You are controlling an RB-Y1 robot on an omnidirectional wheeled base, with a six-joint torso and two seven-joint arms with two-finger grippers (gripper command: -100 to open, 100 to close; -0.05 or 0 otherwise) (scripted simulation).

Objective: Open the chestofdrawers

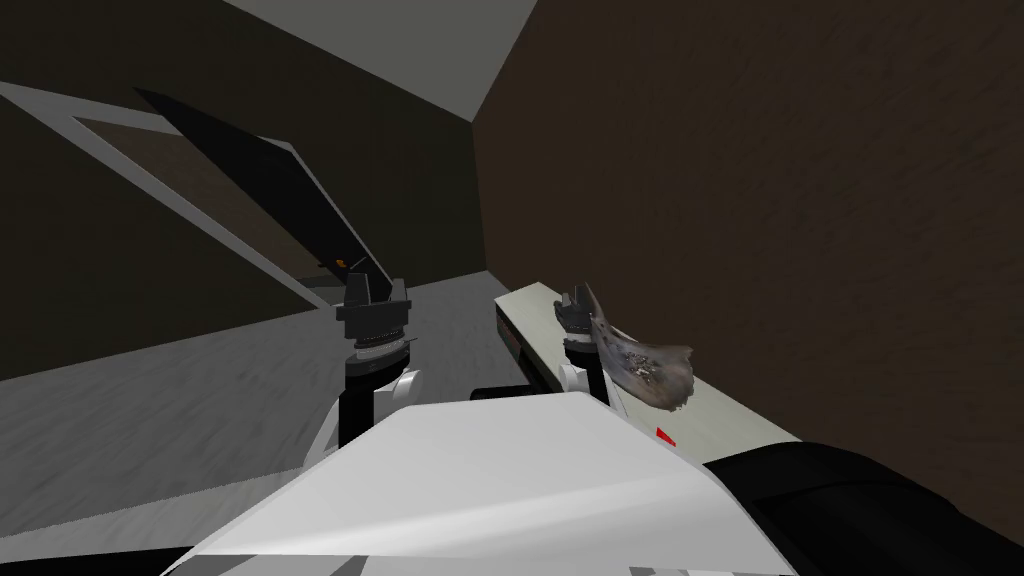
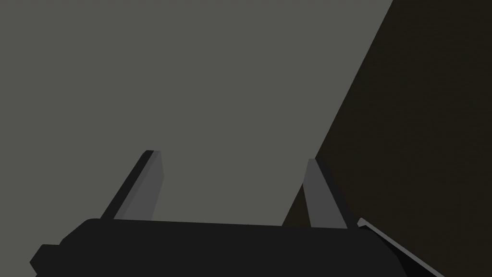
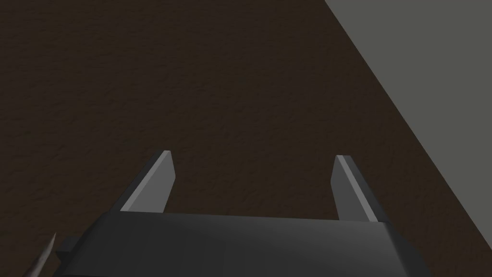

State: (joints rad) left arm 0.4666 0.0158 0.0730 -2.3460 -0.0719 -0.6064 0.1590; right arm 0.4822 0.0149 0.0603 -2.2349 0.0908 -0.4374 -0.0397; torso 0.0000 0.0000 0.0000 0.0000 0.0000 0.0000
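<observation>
A dark brown textured wall [image 1: 800,200] runs along the robot's right. A long, low white cabinet [image 1: 725,420], probably the chest of drawers, sits flush against it, its front facing the grey floor [image 1: 200,400]. A crumpled grey-brown scrap [image 1: 650,368] lies on top. The right gripper [image 1: 577,298] [image 3: 253,155] hangs above the cabinet and the left gripper [image 1: 378,285] [image 2: 232,157] over the floor, both spread wide and empty, seemingly readied for reaching.

No readable text, label or number on anything.
</observation>
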